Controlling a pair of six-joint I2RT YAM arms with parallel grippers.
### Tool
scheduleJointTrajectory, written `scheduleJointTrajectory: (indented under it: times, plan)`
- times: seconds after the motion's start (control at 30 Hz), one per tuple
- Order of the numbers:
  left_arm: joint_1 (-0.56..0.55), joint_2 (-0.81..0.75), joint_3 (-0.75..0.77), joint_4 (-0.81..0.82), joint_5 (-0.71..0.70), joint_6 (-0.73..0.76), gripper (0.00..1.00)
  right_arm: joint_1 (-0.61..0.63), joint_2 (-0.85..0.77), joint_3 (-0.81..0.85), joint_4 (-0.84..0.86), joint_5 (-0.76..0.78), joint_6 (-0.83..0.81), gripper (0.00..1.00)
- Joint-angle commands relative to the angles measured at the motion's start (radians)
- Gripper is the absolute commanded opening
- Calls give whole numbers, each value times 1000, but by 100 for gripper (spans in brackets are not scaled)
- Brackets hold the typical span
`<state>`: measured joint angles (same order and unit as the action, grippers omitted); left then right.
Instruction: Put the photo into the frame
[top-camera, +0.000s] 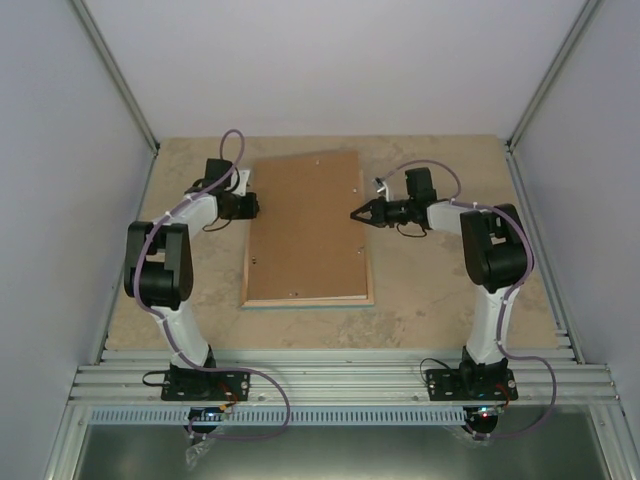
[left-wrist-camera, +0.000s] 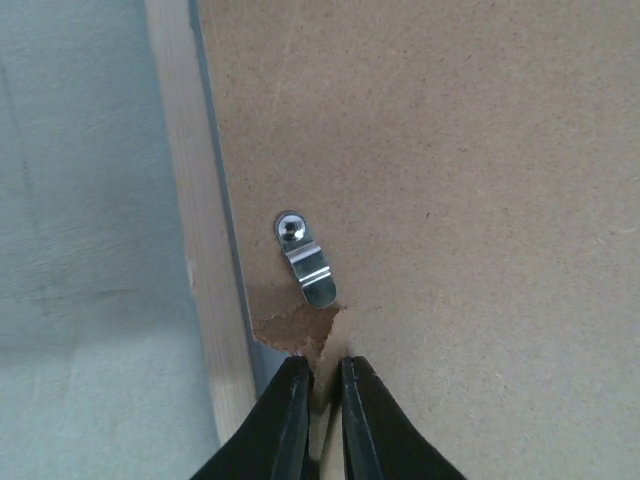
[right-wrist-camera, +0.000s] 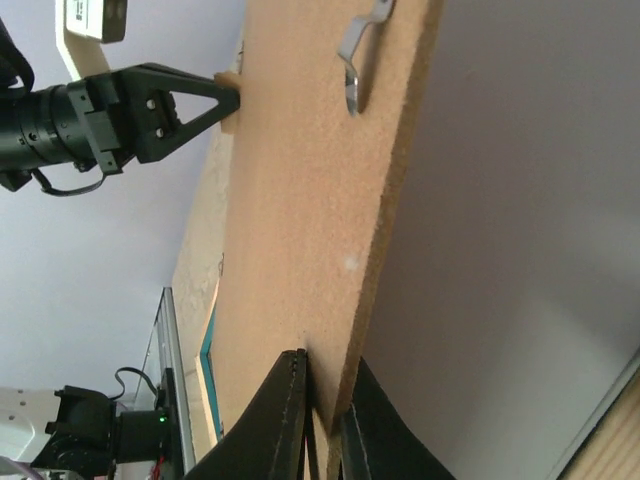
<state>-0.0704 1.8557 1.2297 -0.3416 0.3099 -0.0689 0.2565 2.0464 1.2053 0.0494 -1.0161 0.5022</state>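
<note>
Brown backing board tilted up off the frame, frame lay face down on table, your left gripper pinched shut on board's left edge, your right gripper clamped its right edge.

Brown backing board sits in the middle of the overhead view, its far edge running askew. Left wrist view, dead centre: a small silver clip screwed to that board, just above a ragged notch in its edge (torn fibre showing). Another clip at the top of the right wrist view. Beige speckled table below, pale walls around, ribbed metal rail along the bottom.
</note>
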Motion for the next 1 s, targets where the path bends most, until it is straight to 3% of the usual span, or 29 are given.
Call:
scheduleJointTrajectory:
  times: [0.0, 0.13, 0.27, 0.47, 0.83, 0.87, 0.93, 0.97]
  plan:
    - [7, 5, 23, 49, -138, 45, 7, 31, 7, 4, -22, 49, -81, 1]
    - [9, 3, 24, 44, -138, 46, 17, 33, 12, 7, -39, 67, -97, 0]
    - [14, -11, 26, 40, -136, 38, 35, 32, 12, 7, -70, 95, -113, 1]
    - [33, -56, 18, 36, -135, 28, 52, 27, 16, -1, -88, 110, -114, 1]
    - [132, -84, -88, 49, -9, -27, 50, 26, 47, 21, -116, 102, -60, 1]
    - [133, -85, -98, 51, -4, -29, 50, 26, 48, 25, -124, 101, -59, 6]
    - [133, -88, -115, 60, 1, -35, 49, 27, 53, 42, -146, 90, -69, 25]
    - [133, -89, -123, 65, 1, -37, 49, 26, 53, 52, -160, 90, -76, 29]
